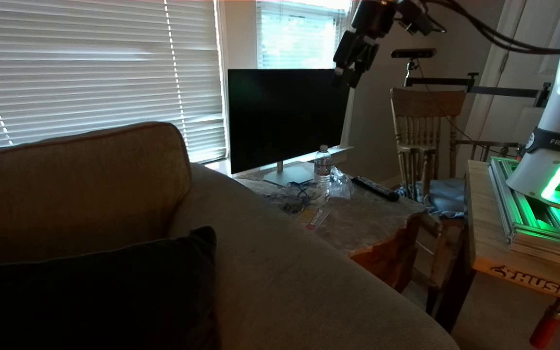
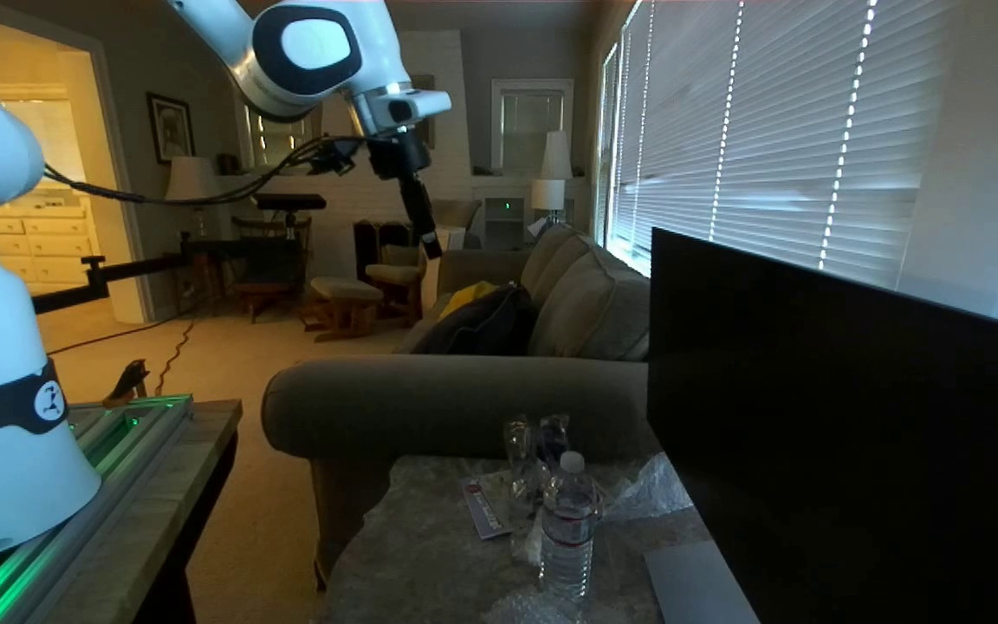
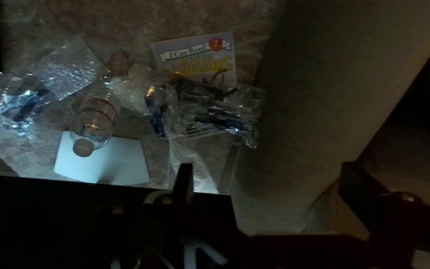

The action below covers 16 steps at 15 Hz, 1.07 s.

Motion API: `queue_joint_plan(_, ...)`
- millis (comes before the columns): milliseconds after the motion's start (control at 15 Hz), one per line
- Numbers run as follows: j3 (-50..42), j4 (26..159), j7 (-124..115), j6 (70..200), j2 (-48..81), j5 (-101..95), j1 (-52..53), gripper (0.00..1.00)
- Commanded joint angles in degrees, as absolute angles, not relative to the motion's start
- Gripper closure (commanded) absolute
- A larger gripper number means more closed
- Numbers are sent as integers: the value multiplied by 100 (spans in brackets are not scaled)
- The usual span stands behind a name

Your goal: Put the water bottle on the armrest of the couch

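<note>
A clear plastic water bottle with a white cap stands upright on a small side table; it shows in both exterior views [image 1: 323,163] [image 2: 568,542] and at the left of the wrist view [image 3: 94,121]. The couch armrest [image 1: 280,262] runs beside the table and is bare on top; it also shows in an exterior view [image 2: 464,403] and in the wrist view [image 3: 312,93]. My gripper [image 3: 267,170] is open with nothing between its fingers. It hangs high above the table and armrest in both exterior views [image 1: 348,80] [image 2: 431,246], apart from the bottle.
A large black monitor [image 1: 287,119] stands at the table's window side on a pale base [image 3: 125,160]. Crinkled plastic bags [image 3: 215,104], a book [image 3: 196,52] and a remote [image 1: 376,188] lie near the bottle. A dark pillow [image 1: 114,296] sits on the couch.
</note>
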<state>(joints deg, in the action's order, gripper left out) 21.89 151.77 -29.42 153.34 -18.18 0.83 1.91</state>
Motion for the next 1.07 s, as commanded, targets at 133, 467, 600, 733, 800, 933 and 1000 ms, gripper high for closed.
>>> queue_joint_plan(133, 2331, 14012, -4632, 14530, -520, -1959, -698, 0)
queue_joint_plan(467, 1513, 12874, -4844, 13391, 580, -2166, -105, 0)
queue_joint_plan(600, 1210, 12522, -4679, 13230, 973, -1970, 137, 0)
queue_joint_plan(733, 958, 12203, -4449, 13201, 1351, -1736, 314, 0)
queue_joint_plan(800, 863, 12085, -4308, 13257, 1521, -1620, 378, 0)
queue_joint_plan(933, 683, 11876, -4084, 13328, 1803, -1436, 460, 0)
queue_joint_plan(1000, 597, 11810, -4006, 13326, 1908, -1359, 490, 0)
